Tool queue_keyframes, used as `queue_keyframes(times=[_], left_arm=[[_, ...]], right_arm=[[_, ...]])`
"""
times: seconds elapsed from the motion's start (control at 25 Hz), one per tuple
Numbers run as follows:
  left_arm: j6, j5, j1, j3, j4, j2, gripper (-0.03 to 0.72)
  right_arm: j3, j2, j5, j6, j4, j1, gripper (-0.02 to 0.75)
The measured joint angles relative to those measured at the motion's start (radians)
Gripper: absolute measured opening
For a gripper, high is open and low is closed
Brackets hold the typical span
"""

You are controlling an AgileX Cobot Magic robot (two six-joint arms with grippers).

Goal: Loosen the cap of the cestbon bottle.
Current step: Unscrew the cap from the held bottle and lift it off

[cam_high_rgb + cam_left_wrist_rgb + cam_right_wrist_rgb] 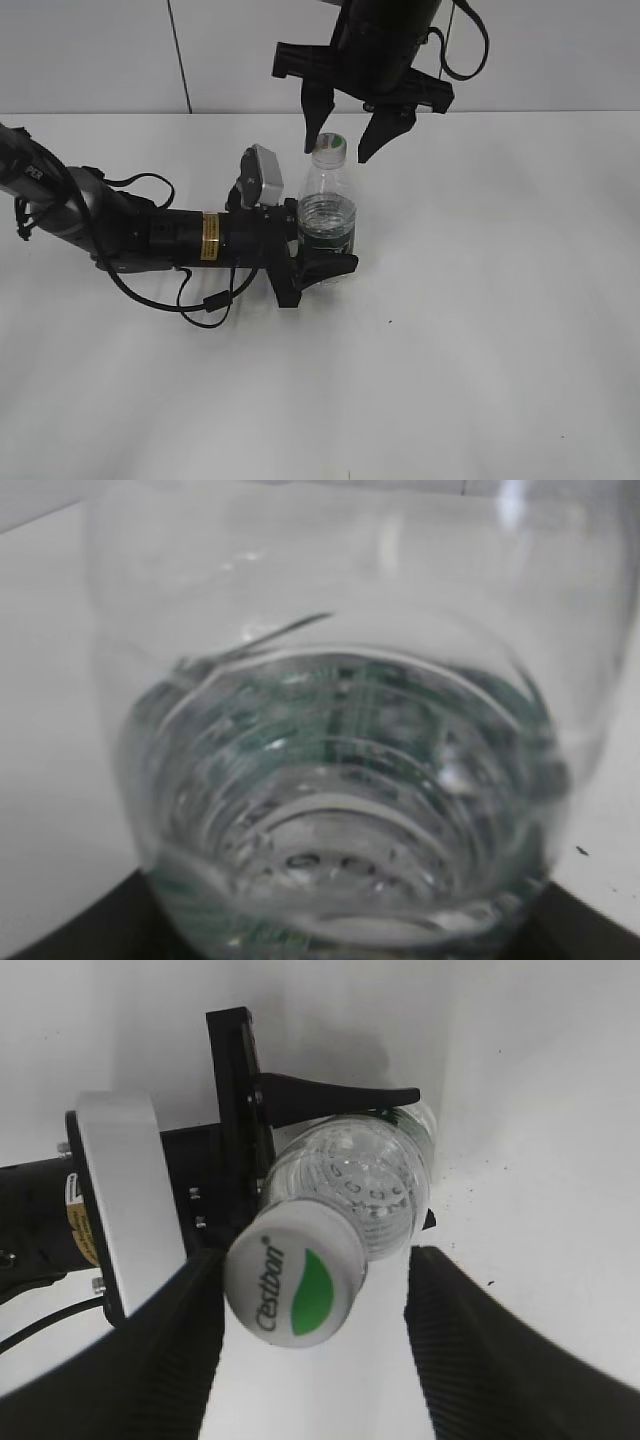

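A plain white table [480,350] carries a small clear ribbed plastic water bottle [327,215] with a dark green label band, standing upright near its middle; a loose black cable [205,303] trails across the surface beside it.

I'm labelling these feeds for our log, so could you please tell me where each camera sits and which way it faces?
Exterior: raised in front of the table, slanting down at the bottle; shows the left gripper clamping it and the right gripper open above the cap.
Left wrist: low, pressed against the bottle's lower body; only a dark gripper edge shows.
Right wrist: above, looking down on the cap between its fingers.
Shared: all three see the bottle.
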Motion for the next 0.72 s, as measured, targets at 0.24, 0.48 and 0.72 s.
queue_keyframes(times=[0.24,0.48,0.72], left_arm=[[0.000,0.002,0.000,0.000,-0.002,0.000,0.404],[0.000,0.005,-0.001,0.000,-0.002,-0.001,0.404],[0.000,0.008,-0.001,-0.001,0.001,-0.002,0.404]], right_arm=[[-0.001,0.016,-0.002,0.000,0.002,0.000,0.407],[-0.004,0.016,-0.005,0.000,0.006,0.002,0.334],[-0.004,0.016,-0.004,-0.007,0.003,0.004,0.328]])
